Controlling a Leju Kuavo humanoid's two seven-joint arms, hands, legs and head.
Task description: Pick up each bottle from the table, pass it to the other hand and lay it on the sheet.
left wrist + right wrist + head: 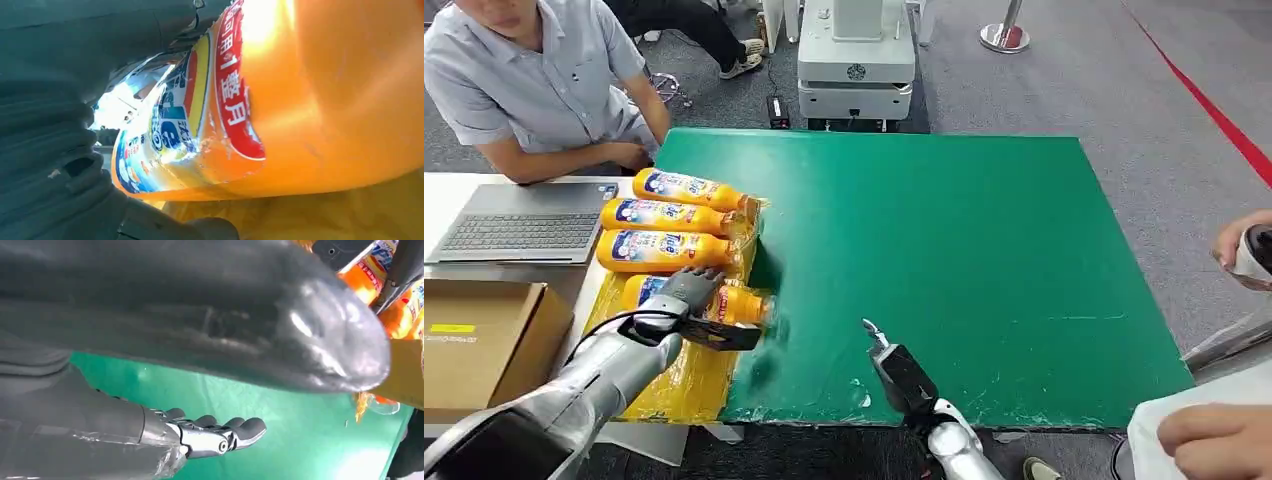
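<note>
Three orange detergent bottles (664, 214) lie side by side on the yellow sheet (674, 385) at the left edge of the green table (984, 260). A fourth orange bottle (742, 303) lies nearer me at the sheet's right border, and my left hand (686, 295) rests open on top of its body. Seen from the left wrist, that bottle (300, 100) is close up, with the left hand (50, 150) open against it. My right hand (894, 370) hovers open over the green surface near the front edge, fingers (220, 432) stretched towards the fourth bottle (372, 270).
A laptop (524, 222) and a cardboard box (484, 340) sit on the white desk to the left. A person (534, 80) sits behind the laptop. Another person's hands (1239, 245) are at the right edge. A white machine base (856, 70) stands behind the table.
</note>
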